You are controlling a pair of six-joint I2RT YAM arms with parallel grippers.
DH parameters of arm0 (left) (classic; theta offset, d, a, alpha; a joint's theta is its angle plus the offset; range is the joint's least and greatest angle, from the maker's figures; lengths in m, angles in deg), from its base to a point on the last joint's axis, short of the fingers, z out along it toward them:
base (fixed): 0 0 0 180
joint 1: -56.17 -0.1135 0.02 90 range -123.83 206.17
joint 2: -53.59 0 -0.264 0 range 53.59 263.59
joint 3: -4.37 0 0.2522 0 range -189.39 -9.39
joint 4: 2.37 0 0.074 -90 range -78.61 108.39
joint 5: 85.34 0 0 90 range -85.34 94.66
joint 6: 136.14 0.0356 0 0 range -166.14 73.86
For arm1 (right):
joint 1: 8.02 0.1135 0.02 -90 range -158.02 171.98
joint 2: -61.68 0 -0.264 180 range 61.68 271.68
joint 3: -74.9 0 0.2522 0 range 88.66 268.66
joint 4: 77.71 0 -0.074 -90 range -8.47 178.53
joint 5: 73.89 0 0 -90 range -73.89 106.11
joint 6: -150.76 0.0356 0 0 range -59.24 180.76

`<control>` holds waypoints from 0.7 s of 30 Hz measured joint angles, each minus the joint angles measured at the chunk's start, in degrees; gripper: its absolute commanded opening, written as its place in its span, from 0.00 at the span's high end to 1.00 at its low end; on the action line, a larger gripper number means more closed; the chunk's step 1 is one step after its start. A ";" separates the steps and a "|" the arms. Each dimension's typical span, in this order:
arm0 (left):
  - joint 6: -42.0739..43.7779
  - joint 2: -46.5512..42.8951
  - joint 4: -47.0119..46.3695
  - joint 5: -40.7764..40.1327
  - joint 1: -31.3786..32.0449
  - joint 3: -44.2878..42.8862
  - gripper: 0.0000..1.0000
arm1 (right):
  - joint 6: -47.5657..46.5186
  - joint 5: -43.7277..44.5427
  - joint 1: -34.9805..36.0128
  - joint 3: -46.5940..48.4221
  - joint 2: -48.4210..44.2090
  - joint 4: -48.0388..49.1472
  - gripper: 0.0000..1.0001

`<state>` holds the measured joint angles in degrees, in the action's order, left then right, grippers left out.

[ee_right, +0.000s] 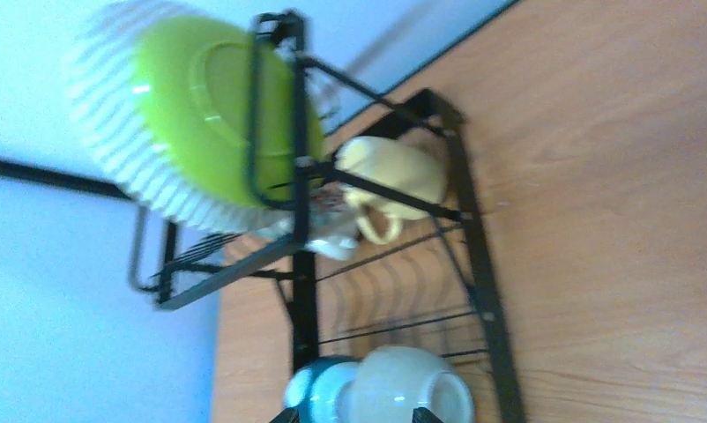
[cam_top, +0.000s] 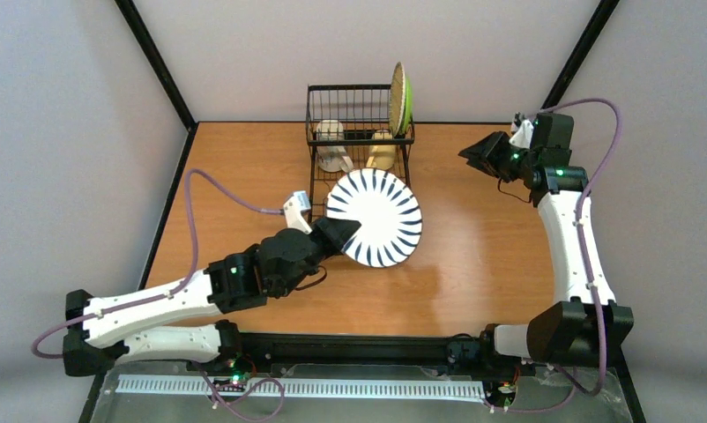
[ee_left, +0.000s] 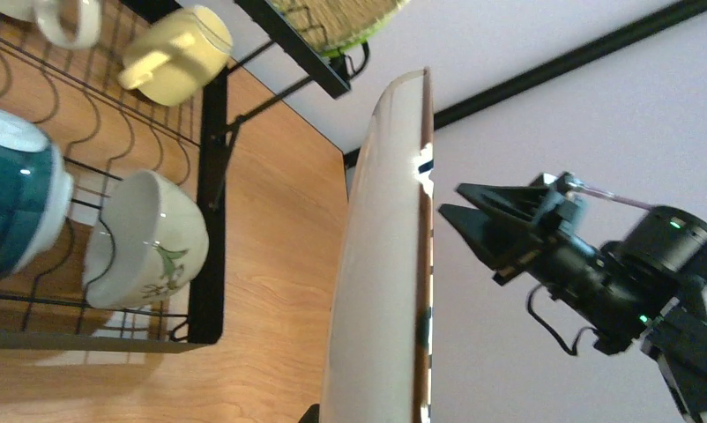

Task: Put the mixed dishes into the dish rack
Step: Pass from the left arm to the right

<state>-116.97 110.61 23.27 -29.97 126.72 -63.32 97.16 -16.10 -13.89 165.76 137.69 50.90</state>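
From above, the white plate [cam_top: 381, 216] is clamped at its rim by the left gripper [cam_top: 343, 231], hiding the near end of the rack [cam_top: 354, 88]. The right gripper [cam_top: 478, 154] is held wide, well apart. From the left wrist, a teal bowl [ee_left: 15, 203] and white bowl [ee_left: 147, 238] are seen in the slots beside the plate. From the right wrist, a green plate [ee_right: 209, 115] is seen in the basket, a yellow mug [ee_right: 394, 172] just beside.

Bench [cam_top: 482, 273]: flat wood-grain top, orange-brown. Black framing runs along left, right and far sides. Glare patch on surface right of centre.
Dish rack [cam_top: 354, 110]: black wire, stands directly on bench at far edge, near centre line. Base frame sits flat on wood; wood visible through wire slots.
Black rail [cam_top: 359, 342]: spans near edge of bench.
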 measured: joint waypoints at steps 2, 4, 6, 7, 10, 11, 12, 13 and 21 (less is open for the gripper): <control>-0.96 -2.19 0.35 -1.38 -0.13 1.77 1.00 | 0.50 -2.67 1.25 0.79 -0.79 1.64 0.26; -1.88 -4.37 0.85 -2.38 -0.55 3.43 1.00 | 0.92 -5.20 2.82 2.14 -1.22 3.30 0.25; -2.82 -6.40 1.60 -2.97 -1.20 4.66 1.00 | 1.09 -7.30 4.63 3.17 -1.53 5.01 0.25; -3.21 -7.43 1.88 -3.17 -1.55 5.11 1.00 | 1.14 -8.24 5.84 3.50 -1.75 5.84 0.25; -4.55 -9.64 1.88 -3.37 -2.97 5.60 1.00 | 1.11 -10.27 9.90 3.85 -2.16 7.50 0.25; -5.14 -10.27 1.68 -3.32 -3.67 5.60 1.00 | 1.07 -10.73 11.50 3.85 -2.29 7.63 0.25; -5.68 -10.78 1.42 -3.30 -4.24 5.60 1.00 | 0.96 -11.13 12.94 3.82 -2.38 7.67 0.25; -6.12 -11.17 1.07 -3.28 -4.76 5.60 1.00 | 0.87 -11.54 14.25 3.63 -2.56 7.80 0.25; -9.62 -11.93 -1.42 -2.14 -6.54 5.79 1.00 | 0.46 -13.94 22.03 -1.20 -6.45 8.90 0.23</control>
<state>-126.59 98.67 21.85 -32.12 120.18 -57.53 97.62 -30.04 8.14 164.56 131.24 59.80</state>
